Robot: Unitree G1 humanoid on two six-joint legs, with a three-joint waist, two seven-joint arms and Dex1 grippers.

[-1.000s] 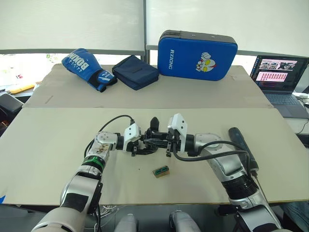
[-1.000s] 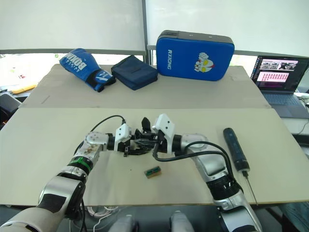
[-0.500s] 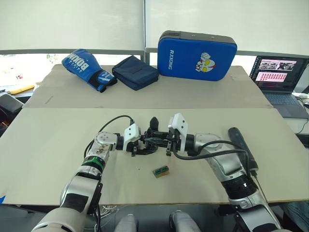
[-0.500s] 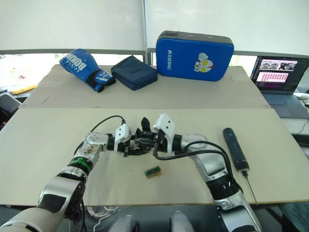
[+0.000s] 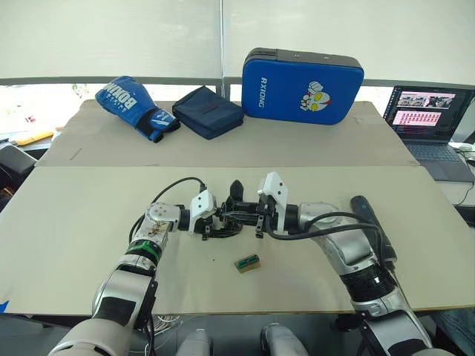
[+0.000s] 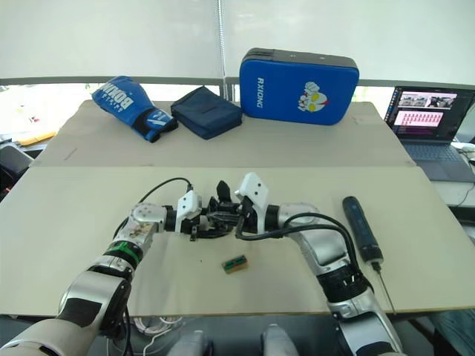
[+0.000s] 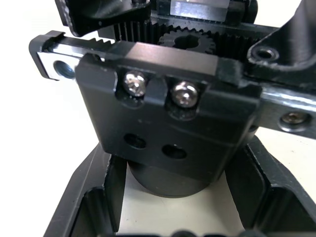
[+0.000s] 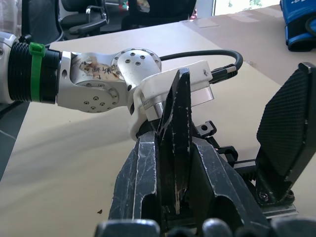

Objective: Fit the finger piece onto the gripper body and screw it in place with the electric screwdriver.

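At the middle of the table my two grippers meet. My left gripper (image 5: 216,224) is shut on the gripper body (image 7: 168,113), its fingers on either side of the short round base (image 7: 170,180). Two silver screws show on the body's black block, and its one pointed black finger (image 5: 237,189) stands upright. My right gripper (image 5: 250,217) is shut on the finger piece (image 8: 177,123), a thin black wedge held tip-up right beside the body. The electric screwdriver (image 6: 361,228) lies on the table to the right, apart from both grippers.
A small green-and-tan block (image 5: 248,262) lies just in front of the grippers. At the back of the table are a blue boxing glove (image 5: 135,105), a dark blue pouch (image 5: 208,110) and a blue pad (image 5: 303,74). A laptop (image 5: 428,119) stands at the far right.
My right elbow has swung slightly. Both grippers stay together at the same spot, each with the same hold.
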